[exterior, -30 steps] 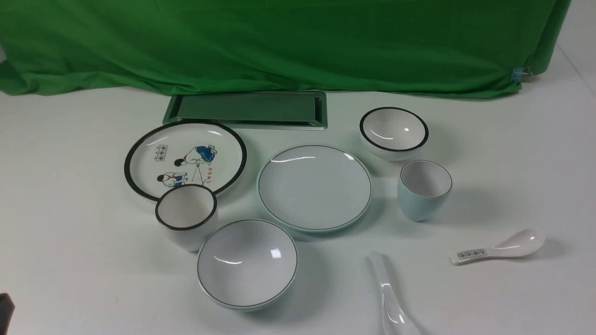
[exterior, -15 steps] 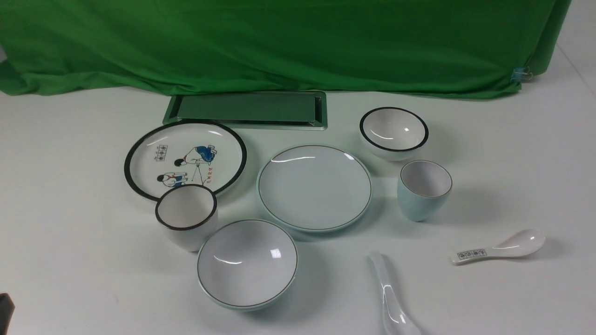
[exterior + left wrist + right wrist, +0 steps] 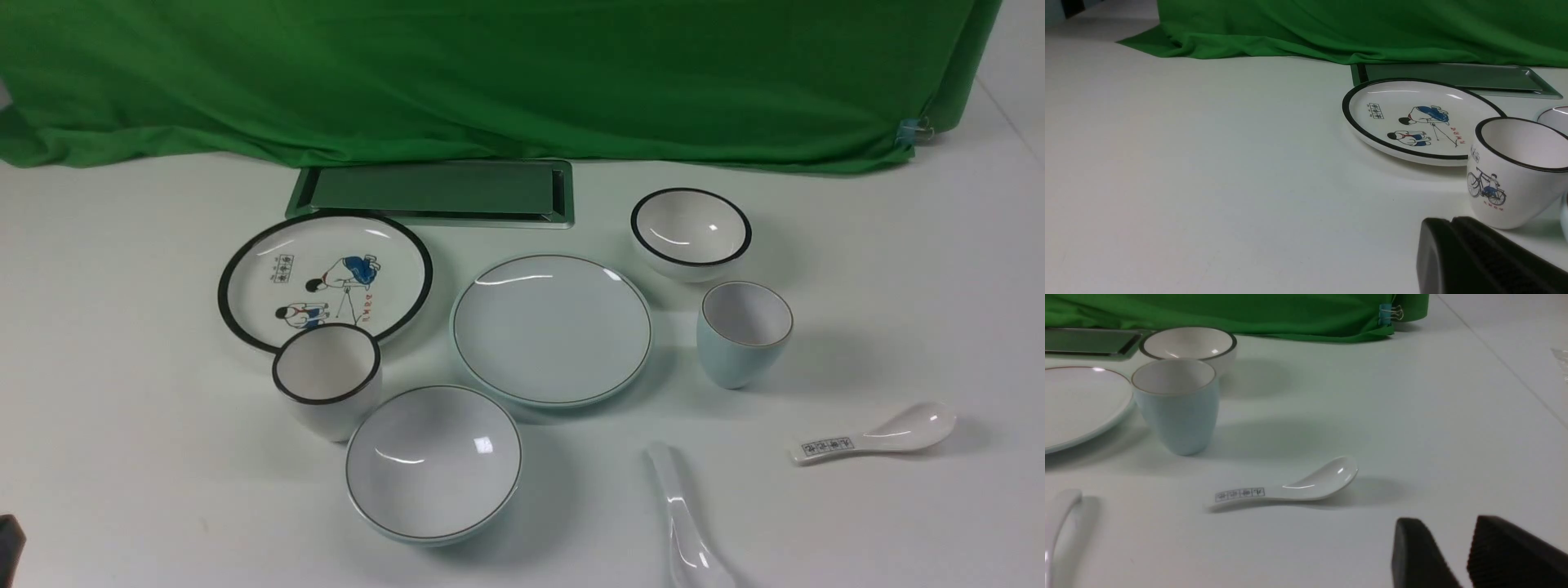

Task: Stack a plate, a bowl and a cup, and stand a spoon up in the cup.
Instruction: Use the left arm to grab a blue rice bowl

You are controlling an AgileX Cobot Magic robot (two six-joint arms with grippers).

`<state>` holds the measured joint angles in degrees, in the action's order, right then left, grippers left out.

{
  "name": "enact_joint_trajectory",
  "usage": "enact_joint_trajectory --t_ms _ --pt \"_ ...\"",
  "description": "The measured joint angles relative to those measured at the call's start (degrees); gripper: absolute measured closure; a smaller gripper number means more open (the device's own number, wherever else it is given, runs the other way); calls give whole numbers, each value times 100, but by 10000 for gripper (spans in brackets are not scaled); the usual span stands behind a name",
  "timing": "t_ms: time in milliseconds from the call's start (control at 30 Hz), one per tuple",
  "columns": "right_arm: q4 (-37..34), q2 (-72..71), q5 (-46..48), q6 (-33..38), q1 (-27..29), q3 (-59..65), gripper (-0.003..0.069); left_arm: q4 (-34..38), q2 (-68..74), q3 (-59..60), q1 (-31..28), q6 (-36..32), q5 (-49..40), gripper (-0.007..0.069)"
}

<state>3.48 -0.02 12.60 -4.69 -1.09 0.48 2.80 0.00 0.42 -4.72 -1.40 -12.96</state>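
The pale blue round ceramic plate [image 3: 552, 329] lay central, ready as base; the left gripper [image 3: 1447, 223] sat pinched together, the right gripper [image 3: 1447, 524] narrowly parted, both empty.

We record, around the table's [image 3: 122, 327] middle: cartoon plate [image 3: 325, 282] at ten o'clock, black-rimmed cup [image 3: 326, 380] at eight, black-rimmed bowl [image 3: 691, 233] at two, patterned spoon [image 3: 873, 435] at four, metal tray [image 3: 433, 192] at eleven, green cloth [image 3: 490, 73] at twelve.

The left gripper [image 3: 1451, 222] is black, with rounded tips and tiny ridges along its side. The right gripper [image 3: 1447, 528] is black too, with two thick fingers [image 3: 1414, 555] and bumpy ridges.
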Motion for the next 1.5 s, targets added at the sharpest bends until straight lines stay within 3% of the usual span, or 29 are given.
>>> enact_joint_trajectory --t_ms 367,500,600,700,767,1000,1167,1233,1300,1333,1400,1433,1500 --pt "-91 0 0 -235 0 0 417 -36 0 0 0 95 52 653" --pt "-674 0 0 -1527 0 0 417 2456 0 0 0 1798 321 653" --pt "-1394 0 0 -3494 0 0 417 4012 0 0 0 2722 336 653" --pt "-1636 0 0 -5157 0 0 417 4227 0 0 0 2899 394 653" --pt "-1640 0 12 -5415 0 0 417 4222 0 0 0 2964 426 653" --pt "-1668 0 -47 -4629 0 0 417 4209 0 -25 0 3002 495 653" --pt "-1699 0 -522 -3436 -311 -14 435 3972 60 -1086 0 1304 -89 653" --pt "-1699 10 -571 -3128 -415 -74 452 3766 194 -1379 0 1061 -296 653" --pt "-1704 295 -618 -2234 -707 -475 526 2969 860 -2160 0 721 -1064 653" --pt "-1704 329 -618 -2161 -730 -515 534 2838 927 -2222 0 703 -1208 653" --pt "-1699 1064 -512 -862 -1073 -1253 629 2041 2041 -3093 0 140 -2417 653" --pt "-1699 1125 -466 -676 -1115 -1369 635 2041 2118 -3093 0 140 -2417 653" --pt "-1699 1919 -4 469 -1338 -2130 645 1670 3002 -3738 15 -595 -3359 653"
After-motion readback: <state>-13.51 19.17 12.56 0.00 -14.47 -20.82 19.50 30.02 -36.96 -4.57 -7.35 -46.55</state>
